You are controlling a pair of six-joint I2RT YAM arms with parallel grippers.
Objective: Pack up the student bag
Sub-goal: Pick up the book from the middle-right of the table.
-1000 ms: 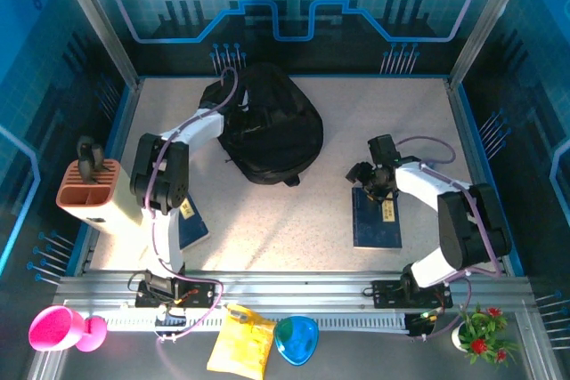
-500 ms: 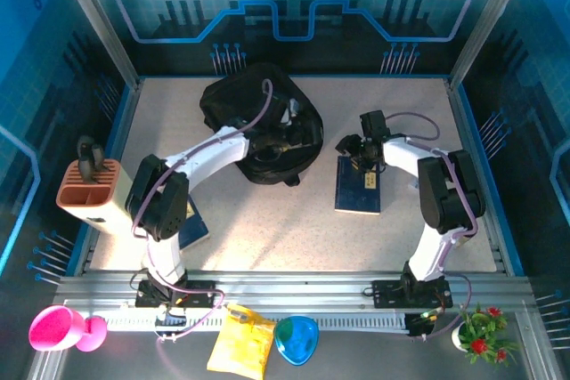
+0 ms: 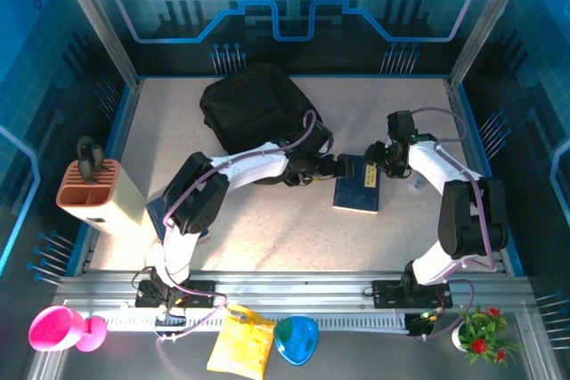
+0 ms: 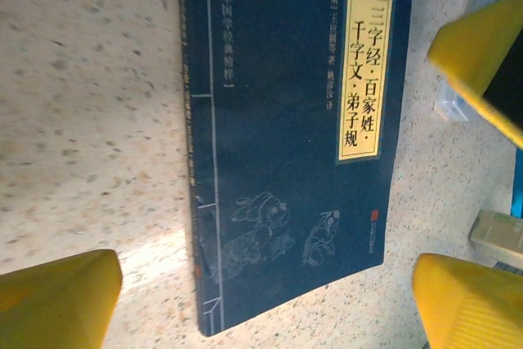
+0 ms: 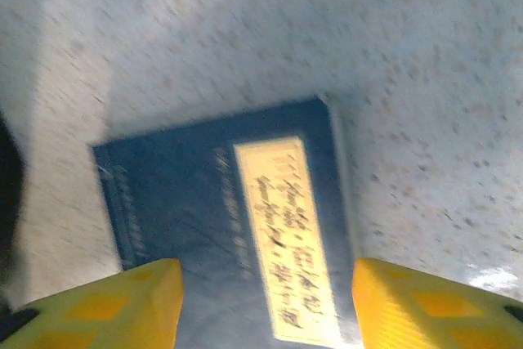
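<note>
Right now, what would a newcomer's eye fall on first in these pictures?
The big black student bag is slumped at the far middle of the table. Just right of it, a dark blue book with a yellow title label lies flat. The left hand and right hand hover at its far end, one on each side, both open.

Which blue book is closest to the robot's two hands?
The book with the yellow label, right of the backpack. The other one lies far off, beside the orange holder.
</note>
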